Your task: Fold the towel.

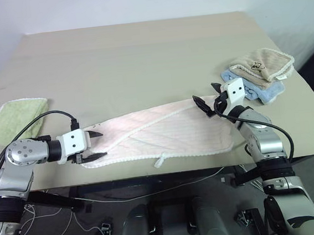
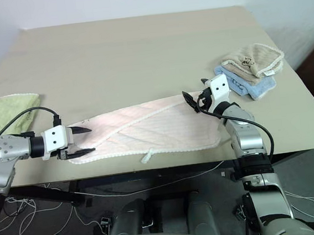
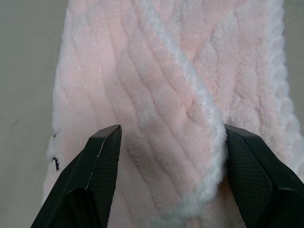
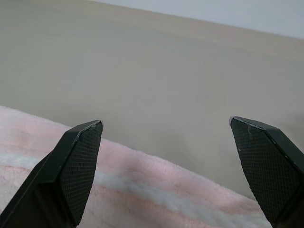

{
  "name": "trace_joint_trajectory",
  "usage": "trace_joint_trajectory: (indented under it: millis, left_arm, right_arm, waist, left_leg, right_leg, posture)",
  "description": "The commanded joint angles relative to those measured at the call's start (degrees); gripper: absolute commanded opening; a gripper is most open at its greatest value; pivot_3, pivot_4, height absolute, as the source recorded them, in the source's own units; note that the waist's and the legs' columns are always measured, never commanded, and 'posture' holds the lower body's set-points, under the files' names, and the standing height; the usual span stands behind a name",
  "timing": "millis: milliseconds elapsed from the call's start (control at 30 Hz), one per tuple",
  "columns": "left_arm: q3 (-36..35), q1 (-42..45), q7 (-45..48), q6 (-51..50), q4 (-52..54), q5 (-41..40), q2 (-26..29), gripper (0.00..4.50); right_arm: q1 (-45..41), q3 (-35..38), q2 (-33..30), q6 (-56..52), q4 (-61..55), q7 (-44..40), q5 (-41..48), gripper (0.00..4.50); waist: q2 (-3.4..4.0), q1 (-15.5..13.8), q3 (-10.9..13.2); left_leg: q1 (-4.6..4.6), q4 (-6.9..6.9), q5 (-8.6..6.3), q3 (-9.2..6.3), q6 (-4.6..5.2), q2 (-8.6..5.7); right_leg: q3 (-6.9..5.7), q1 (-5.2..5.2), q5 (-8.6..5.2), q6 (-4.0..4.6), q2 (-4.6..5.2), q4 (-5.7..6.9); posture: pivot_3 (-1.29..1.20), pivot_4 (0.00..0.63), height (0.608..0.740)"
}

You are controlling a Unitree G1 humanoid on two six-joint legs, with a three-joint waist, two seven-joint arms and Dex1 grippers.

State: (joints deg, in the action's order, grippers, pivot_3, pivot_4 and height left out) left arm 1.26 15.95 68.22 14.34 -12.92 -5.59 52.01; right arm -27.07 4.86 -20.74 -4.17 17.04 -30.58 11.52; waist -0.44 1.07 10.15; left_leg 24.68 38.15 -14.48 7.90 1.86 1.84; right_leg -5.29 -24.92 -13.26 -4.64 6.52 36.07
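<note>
1. Head views: towel (image 1: 164, 133) folded in a long strip near table (image 1: 140, 58) front edge; L gripper (image 1: 96, 145) at its left end, R gripper (image 1: 207, 102) at its right end.
2. L wrist: fingers (image 3: 102, 156) wide, straddling the fold, nothing gripped.
3. R wrist: fingers (image 4: 83, 152) wide, empty, above towel edge.

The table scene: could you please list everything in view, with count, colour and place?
table: one, beige, bearing everything.
towel: one, pale pink with white trim, folded lengthwise along the table's near edge.
green towel: one, light green, folded, far left edge.
beige towel: one, folded, on the right, atop the blue towel.
blue towel: one, light blue, folded, underneath it.
left hand: one, black fingers, open over the pink towel's left end.
right hand: one, black fingers, open at its right end.
</note>
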Motion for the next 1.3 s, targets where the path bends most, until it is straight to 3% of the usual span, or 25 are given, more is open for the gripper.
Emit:
trace_joint_trajectory:
  millis: [33,133,467,767,867,1000,1300]
  left_arm:
    - [-0.7,0.2,-0.7,1.4,-1.0,1.6,1.9,3.31]
    - [-0.9,0.0,-0.6,1.4,-0.8,1.1,2.3,3.31]
    - [-3.1,-1.5,1.4,-0.8,1.4,-4.8,1.8,0.02]
    - [-7.2,-2.4,0.4,-6.8,4.1,-12.0,0.2,0.02]
    - [-9.0,-2.1,-0.5,-9.4,5.0,-14.8,-1.0,0.02]
    - [-9.7,-2.2,-1.1,-11.1,6.0,-15.5,-1.8,0.02]
    - [-9.3,-2.7,-2.0,-11.2,6.5,-14.3,-2.4,0.02]
  right_arm:
    - [-0.7,0.6,0.4,1.7,-1.8,0.3,0.3,4.50]
    - [-0.9,0.5,0.5,1.8,-1.5,0.2,0.3,4.50]
    - [-1.3,0.2,0.0,2.3,-1.2,-0.3,-0.3,4.50]
    - [-1.7,-2.5,-8.1,7.1,-1.7,-3.0,-7.4,4.50]
    - [-3.0,-4.0,-14.6,11.0,0.1,-5.7,-11.9,4.50]
    - [-4.9,-7.7,-21.0,17.1,5.3,-9.4,-16.9,4.50]
    - [-12.6,-14.2,-25.1,29.9,22.2,-7.7,-27.4,4.50]
  waist:
    - [0.00,0.0,0.0]
    - [0.00,0.1,0.0]
    - [0.00,0.0,0.0]
    - [0.02,-0.1,0.0]
    - [0.06,-0.1,0.0]
    - [0.05,0.0,0.0]
    - [0.06,0.1,0.0]
  left_leg:
    - [0.00,0.00,0.00,0.00,0.00,0.00]
    - [0.00,0.00,0.00,0.00,0.00,0.00]
    - [0.00,0.00,0.00,0.00,0.00,0.00]
    - [0.00,0.01,0.00,0.00,0.01,-0.02]
    - [0.00,0.01,0.00,0.01,0.01,-0.02]
    - [0.00,0.02,0.00,0.01,0.01,-0.02]
    - [-0.10,0.01,0.01,0.08,0.01,-0.02]
  right_leg:
    - [0.00,0.00,0.00,0.00,0.00,0.00]
    - [0.00,0.00,0.00,0.00,0.00,0.00]
    - [0.00,0.00,0.00,0.00,0.00,0.00]
    - [0.00,0.00,-0.01,-0.01,0.02,0.00]
    - [0.01,0.00,-0.01,-0.03,0.02,0.01]
    - [0.01,0.01,-0.03,-0.05,0.01,0.00]
    - [0.05,0.06,-0.05,-0.08,0.01,0.00]
  posture:
    - [0.00,0.150,0.740]
    - [0.00,0.150,0.740]
    - [0.00,0.150,0.740]
    - [0.00,0.150,0.740]
    - [0.00,0.150,0.740]
    - [0.00,0.150,0.740]
    - [0.00,0.150,0.740]
